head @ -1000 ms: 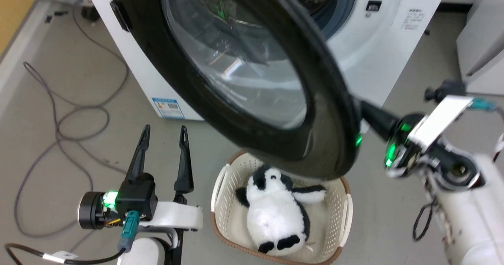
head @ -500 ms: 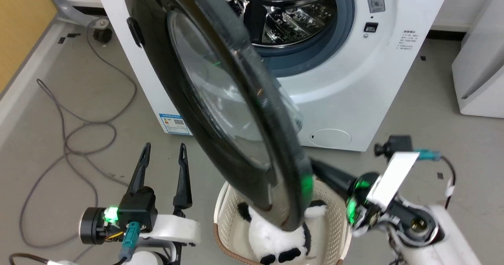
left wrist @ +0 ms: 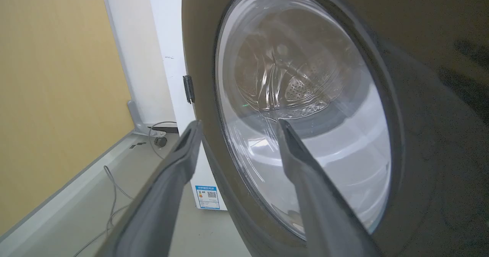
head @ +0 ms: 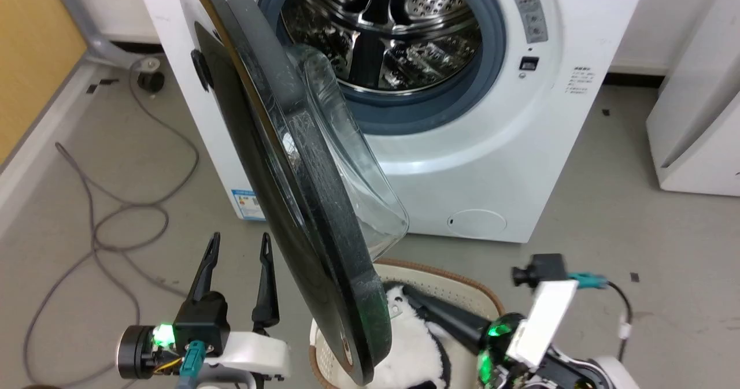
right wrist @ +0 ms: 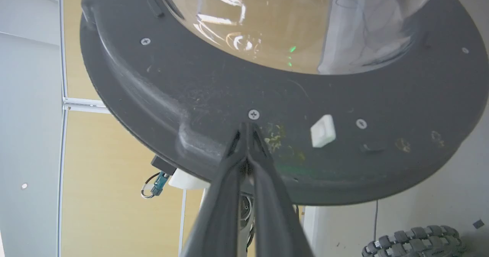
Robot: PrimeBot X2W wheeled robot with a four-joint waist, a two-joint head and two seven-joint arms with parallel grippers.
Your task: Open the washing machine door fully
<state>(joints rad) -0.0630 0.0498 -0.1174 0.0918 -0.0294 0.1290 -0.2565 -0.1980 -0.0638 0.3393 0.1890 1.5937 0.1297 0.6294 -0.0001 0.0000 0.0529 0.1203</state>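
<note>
The washing machine door (head: 300,204), glossy black with a bulging clear glass bowl (head: 352,163), stands swung out from the white machine (head: 491,163) and is seen almost edge-on. The steel drum (head: 381,30) lies exposed behind it. My right gripper (head: 407,291) is shut, with its tips just short of the door's inner face near the lower rim. In the right wrist view the right gripper (right wrist: 247,127) points at the dark inner ring (right wrist: 172,89) just below a screw. My left gripper (head: 240,239) is open on the door's outer side. The left gripper (left wrist: 238,122) faces the door window (left wrist: 305,77) with nothing between its fingers.
A cream basket (head: 457,279) holding a black-and-white panda plush (head: 413,354) sits on the floor under the door's lower edge. Grey cables (head: 115,227) loop over the floor at left. A white cabinet (head: 699,117) stands at right, and a yellow wall (head: 29,42) at left.
The door has swung further out and to the left, uncovering the drum. My right gripper has followed it along its inner side. The camera has shifted; the left gripper keeps its place.
</note>
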